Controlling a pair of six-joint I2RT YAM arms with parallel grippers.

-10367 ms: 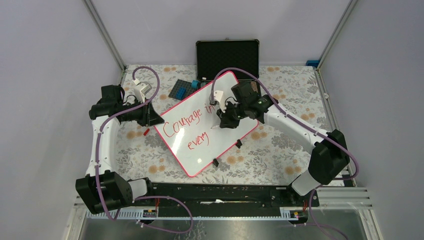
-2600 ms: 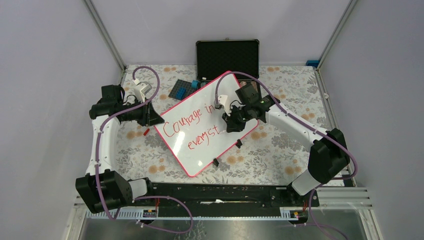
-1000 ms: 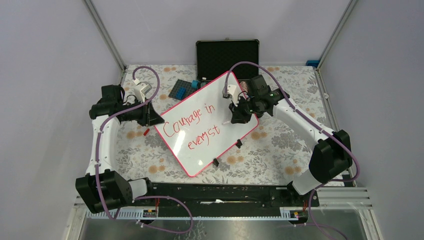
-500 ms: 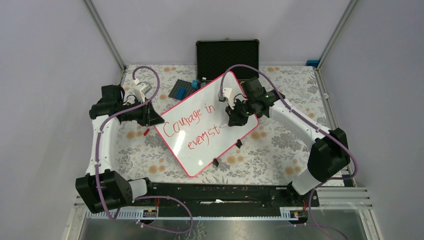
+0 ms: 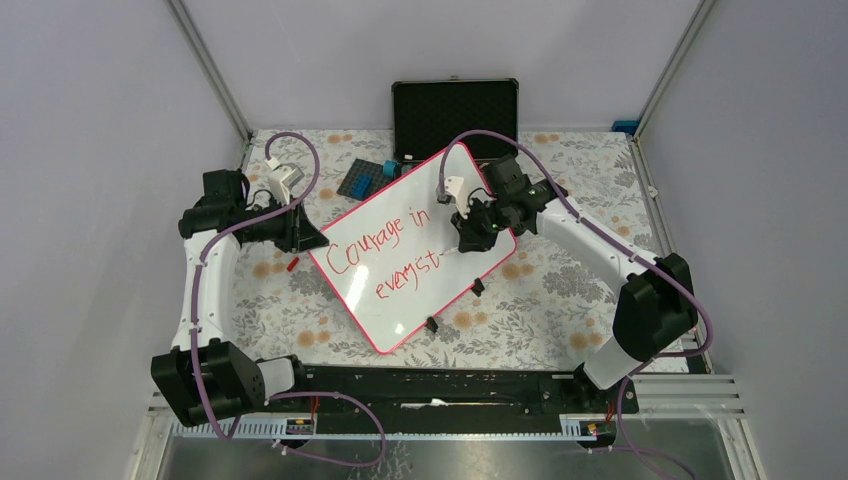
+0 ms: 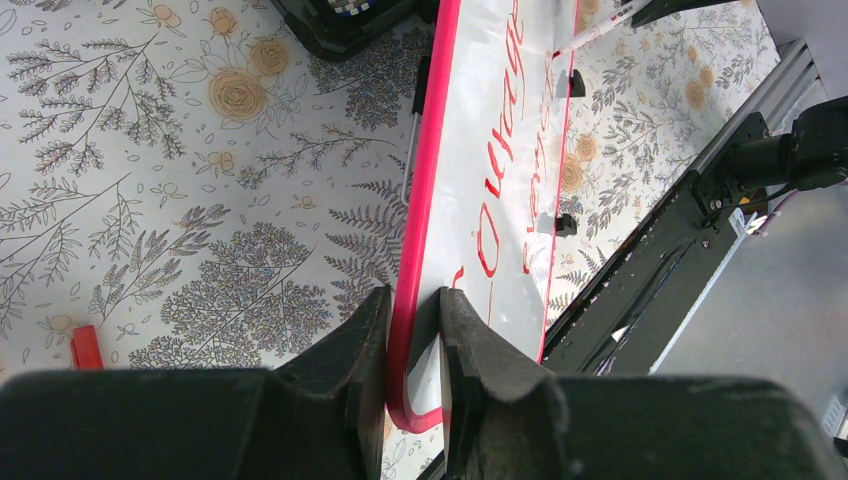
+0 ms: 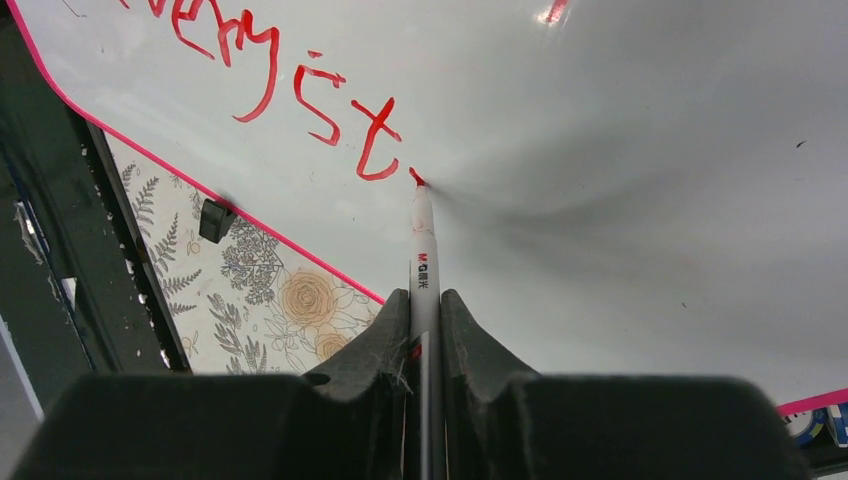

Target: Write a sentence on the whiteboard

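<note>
Tilted up over the flower-patterned surface (image 5: 560,290), the large glossy white whiteboard with the thin pink-red frame (image 5: 410,305) has its long axis running from near left to far right. Two small black clips (image 5: 430,323) sit on its near-right long edge.

The red handwritten sentence (image 5: 385,245) follows that same axis in two lines, climbing toward the board's far right corner. The upper line reads "Courage in", and the lower one reads "every st".

The left hand (image 6: 413,300) is clamped on the whiteboard at its left corner, one finger on each face of the pink frame.

Over the board's right end, the right hand (image 7: 425,295) is closed on a slim white marker with a red tip (image 7: 422,240). The marker lies straight along the fingers, and its tip touches the white face just past the "t" of the lower line.

A black open case with a foam lining (image 5: 455,115) stands just beyond the whiteboard's far corner. A small red piece (image 6: 86,347) lies on the surface just left of the board's left corner.
</note>
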